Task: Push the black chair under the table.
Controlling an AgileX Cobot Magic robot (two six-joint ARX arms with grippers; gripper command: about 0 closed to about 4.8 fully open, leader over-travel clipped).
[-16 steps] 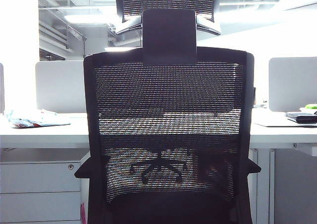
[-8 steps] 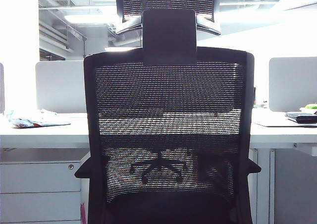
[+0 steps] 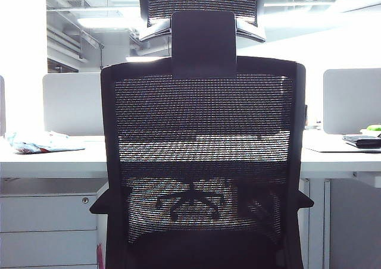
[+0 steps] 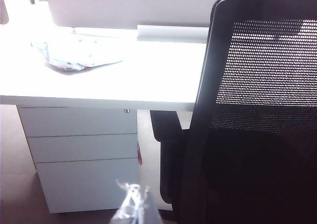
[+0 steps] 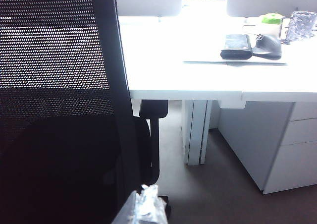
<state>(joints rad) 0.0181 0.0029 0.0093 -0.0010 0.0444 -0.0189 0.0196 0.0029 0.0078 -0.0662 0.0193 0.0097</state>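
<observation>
The black chair (image 3: 202, 156) fills the centre of the exterior view, its mesh back toward the camera, standing in front of the table (image 3: 53, 160) (drawer cabinet (image 3: 44, 230) at lower left). The left gripper (image 4: 132, 209) and right gripper (image 5: 143, 204) show only blurred tips; their jaws are closed.

The black chair (image 3: 202, 162) stands upright, mesh back facing outward, just beyond the left hand (image 4: 132, 209) and right hand (image 5: 143, 204), against the white surface (image 3: 47, 159).
</observation>
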